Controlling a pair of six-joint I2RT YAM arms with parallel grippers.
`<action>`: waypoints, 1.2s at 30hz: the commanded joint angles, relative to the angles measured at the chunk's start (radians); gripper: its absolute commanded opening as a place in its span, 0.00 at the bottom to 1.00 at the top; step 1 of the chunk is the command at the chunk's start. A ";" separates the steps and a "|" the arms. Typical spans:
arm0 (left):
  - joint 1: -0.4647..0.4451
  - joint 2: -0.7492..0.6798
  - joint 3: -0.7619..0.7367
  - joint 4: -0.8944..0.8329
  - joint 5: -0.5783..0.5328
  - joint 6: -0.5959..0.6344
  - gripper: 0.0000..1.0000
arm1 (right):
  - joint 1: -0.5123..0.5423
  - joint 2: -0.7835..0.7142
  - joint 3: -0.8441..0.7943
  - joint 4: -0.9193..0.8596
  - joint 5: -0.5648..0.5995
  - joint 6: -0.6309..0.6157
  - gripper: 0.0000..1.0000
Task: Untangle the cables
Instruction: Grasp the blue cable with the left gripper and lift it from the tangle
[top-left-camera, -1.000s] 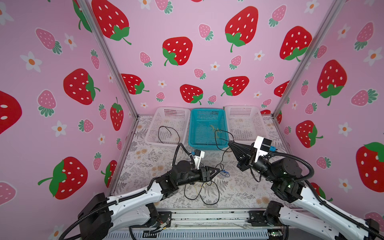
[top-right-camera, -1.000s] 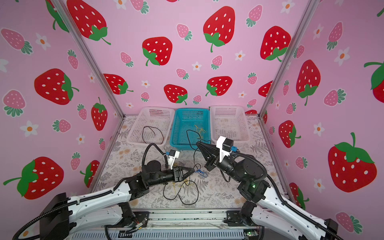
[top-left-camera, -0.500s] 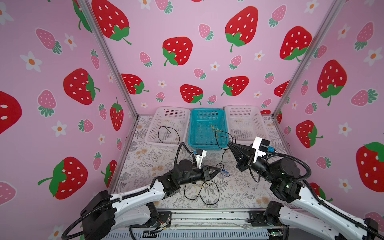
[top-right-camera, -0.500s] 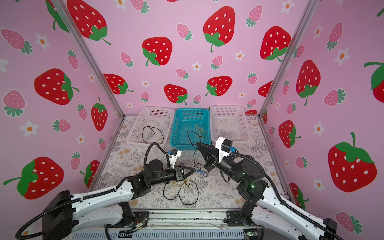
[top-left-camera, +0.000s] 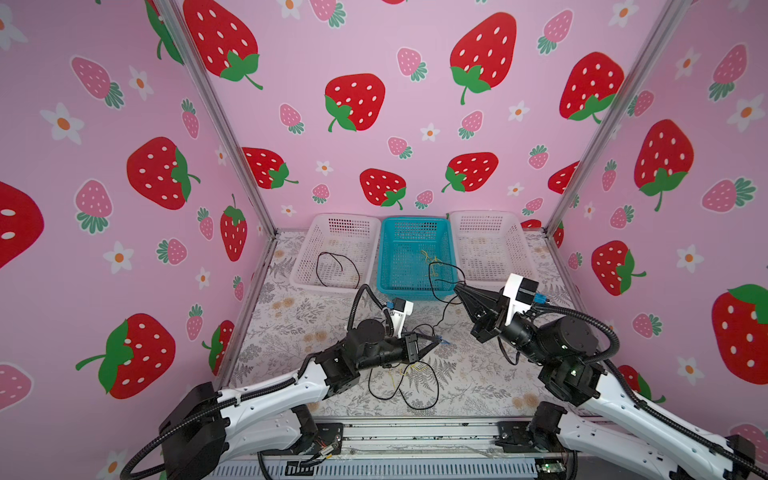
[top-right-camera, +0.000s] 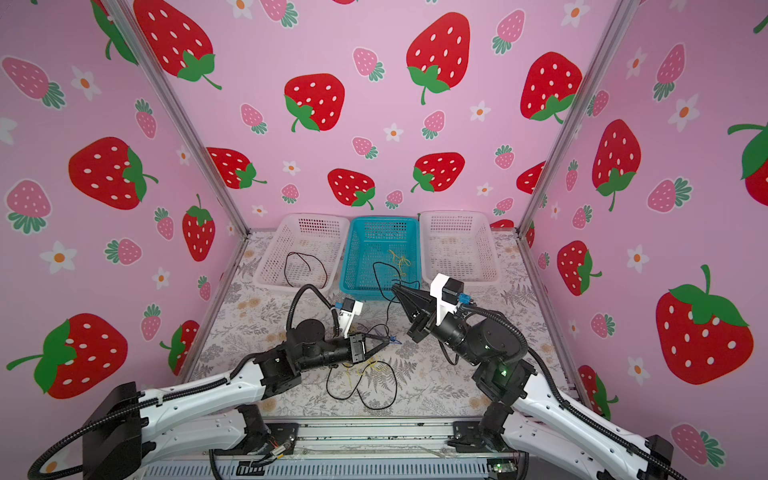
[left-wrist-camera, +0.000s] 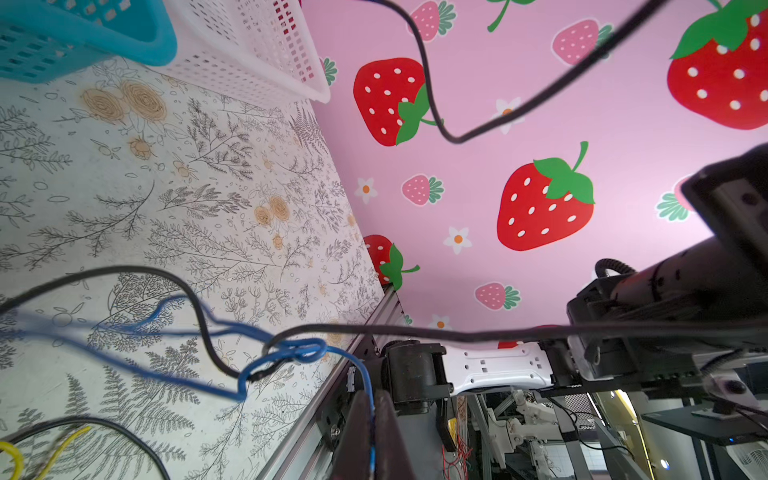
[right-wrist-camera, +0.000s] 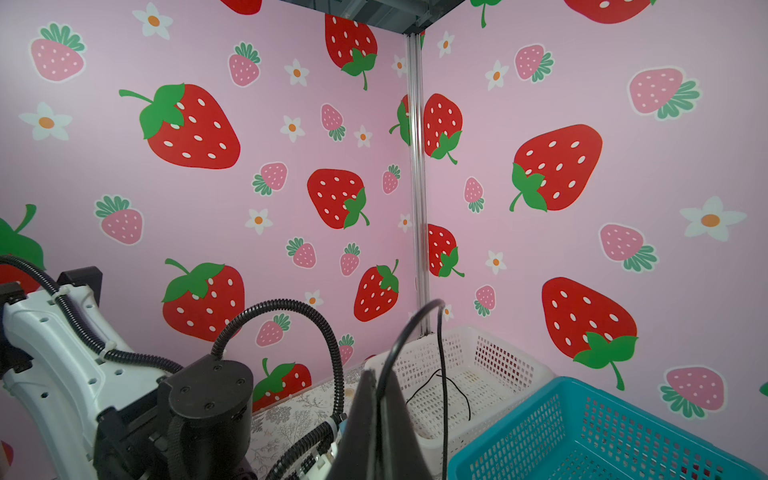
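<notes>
Left gripper (left-wrist-camera: 371, 400) fingers were clamped on the blue cable (left-wrist-camera: 291, 349), which ran straight ahead into a knot with the black cable (left-wrist-camera: 457, 334) mid-table (left-wrist-camera: 124, 187). Right gripper (top-left-camera: 457, 286) pinched that black cable, which looped over the teal basket (top-left-camera: 415, 219). Yellow cable (left-wrist-camera: 77, 434) lay nearby.

White arm links (top-left-camera: 266, 399), black joints (top-left-camera: 370, 332), ribbed hoses (right-wrist-camera: 287, 302)

Bright even light w/ faint shadows, edge warp; close cables (left-wrist-camera: 455, 140) blurry in left wrist cam.
</notes>
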 joint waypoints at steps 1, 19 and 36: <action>0.011 -0.077 0.044 -0.103 -0.014 0.050 0.00 | -0.003 -0.025 0.005 -0.015 0.091 -0.026 0.00; 0.229 -0.582 0.060 -0.597 0.125 0.100 0.00 | -0.338 -0.122 -0.144 -0.277 0.520 0.314 0.00; 0.285 -0.668 0.462 -1.311 -0.252 0.461 0.00 | -0.723 -0.190 -0.155 -0.463 0.317 0.421 0.00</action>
